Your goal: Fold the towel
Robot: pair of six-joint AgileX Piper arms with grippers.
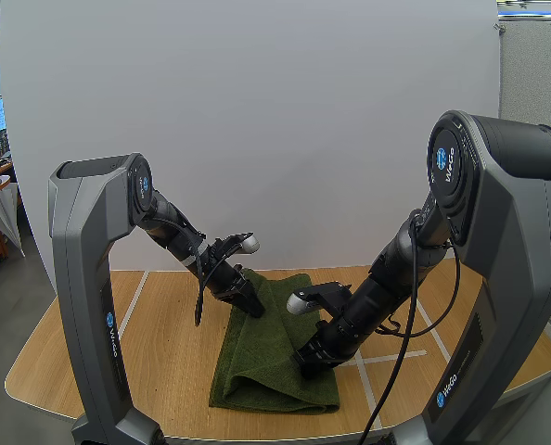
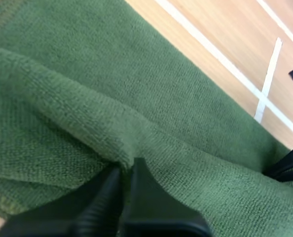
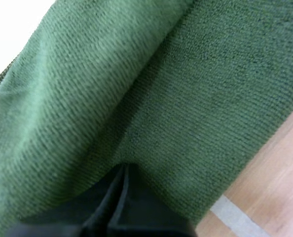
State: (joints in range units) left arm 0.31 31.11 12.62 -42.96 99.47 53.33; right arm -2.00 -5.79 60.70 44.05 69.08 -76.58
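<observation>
While both arms reach down to the towel (image 1: 268,366), it lies low in the middle of the high view on the table (image 1: 155,343), one layer doubled over another and a soft ridge standing between the two grippers. The left gripper (image 1: 253,306) sits at the towel's upper left edge. Seen from its wrist, the fingers (image 2: 99,207) are about half open and closing, with a bunched pleat of cloth between them not yet nipped. The right gripper (image 1: 309,363) is at the towel's right side, lower in the frame. From its wrist the fingers look pressed close with cloth gathered right at the tips, so I judge it pinches the towel, though how much it has is hard to see.

The step in hand looks like taking hold of the cloth to make the fold. To do it well, each grip should hold a layer's edge, not a wad. The arms should lift just enough to clear the layer beneath, travel at matched height so the crease runs straight, and lay the edge flush before letting go. Uneven pull would skew the fold or drag the whole towel.
</observation>
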